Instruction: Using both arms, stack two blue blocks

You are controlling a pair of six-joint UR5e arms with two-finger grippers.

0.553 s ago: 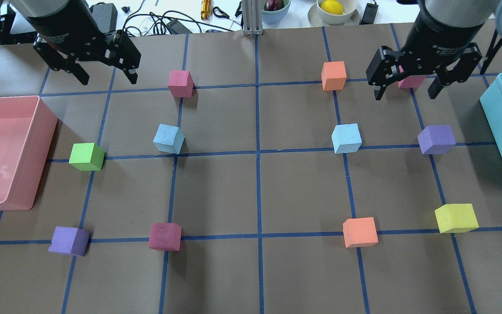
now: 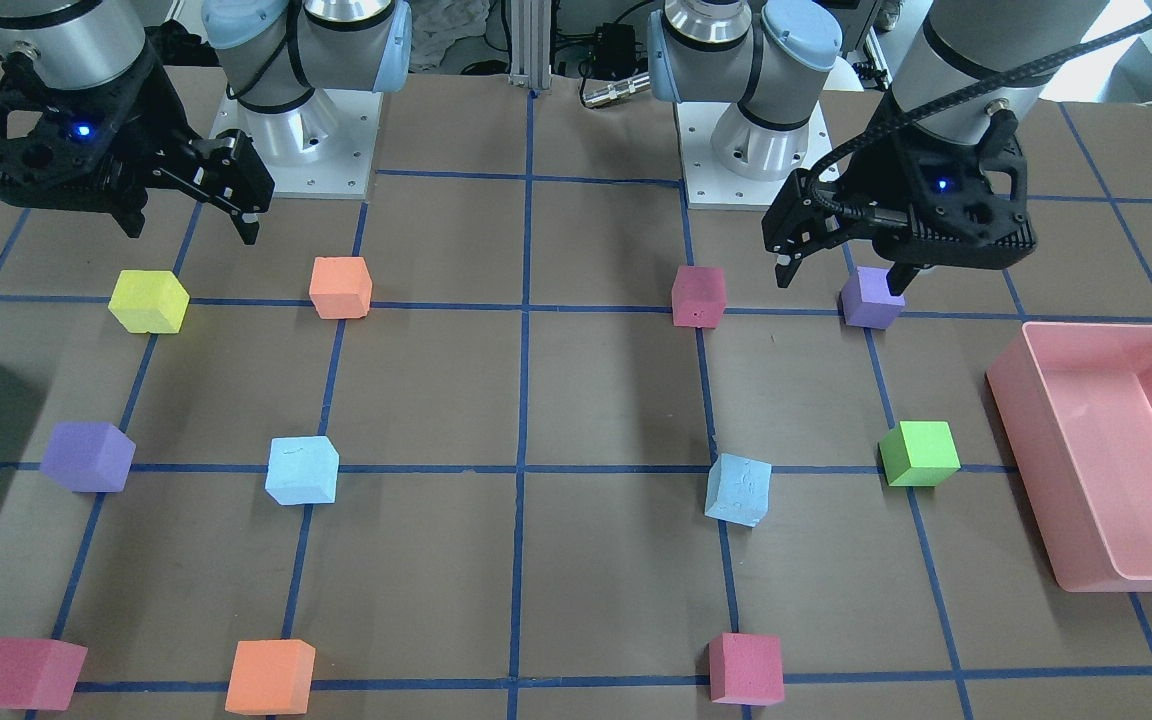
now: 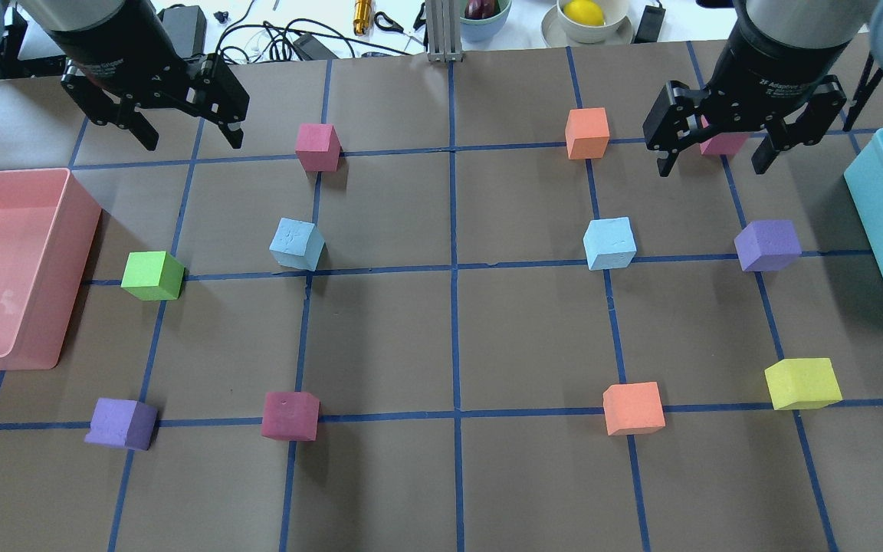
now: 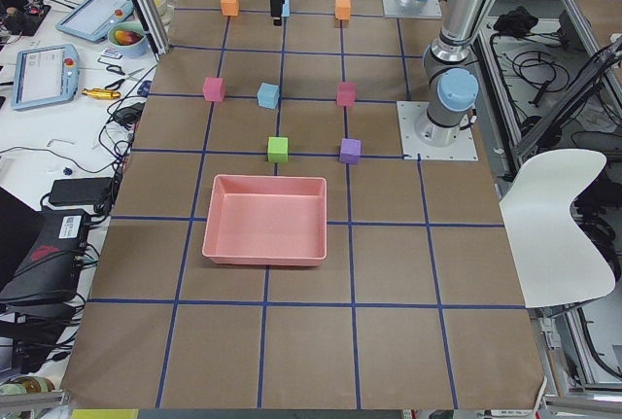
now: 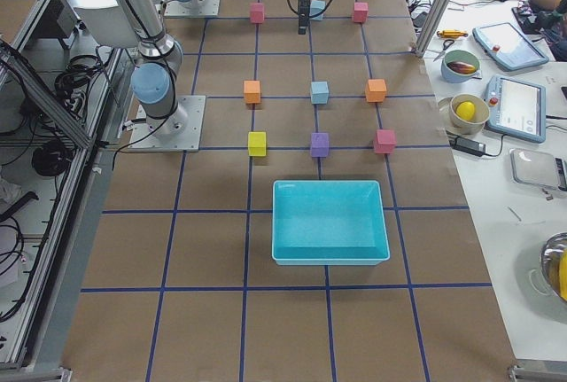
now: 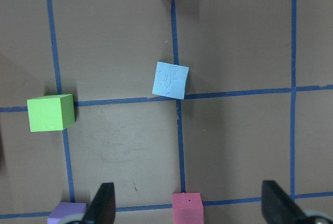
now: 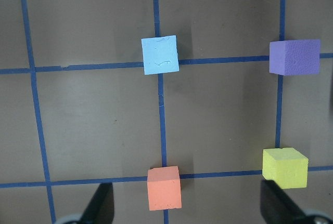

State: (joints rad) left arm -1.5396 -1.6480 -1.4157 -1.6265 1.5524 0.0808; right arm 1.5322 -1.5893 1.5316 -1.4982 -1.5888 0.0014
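Hands are both hanging well above the tabletop (image 3: 380,345), touching nothing. Left hand (image 3: 193,141) is holding its fingers spread wide with nothing between them, and right hand (image 3: 713,169) is doing the same. A blue light is glowing on each hand's body in the front-facing view.

Left blue block (image 3: 297,244) is lying flat on the tabletop in the robot's left half. It is sitting just beside a crossing of blue tape lines and is turned slightly off the grid. Its top face is showing scuffs in the left wrist view, where it is sitting near mid-frame, ahead of the two spread fingertips.

Right blue block (image 3: 609,243) is resting in the right half, on a tape crossing, roughly square to the grid. The right wrist view is showing it ahead of that hand's spread fingertips too.

The two blocks are lying well apart in the same row, each on its own.

Neighbours:
- Green cube (image 3: 152,275) is sitting between the left blue block and the pink bin (image 3: 85,230).
- Purple cube (image 3: 767,245) is sitting between the right blue block and the teal bin (image 3: 871,215).
- Pink cube (image 3: 317,146) is standing one row beyond the left blue block.
- Orange cube (image 3: 587,133) is standing one row beyond the right blue block.
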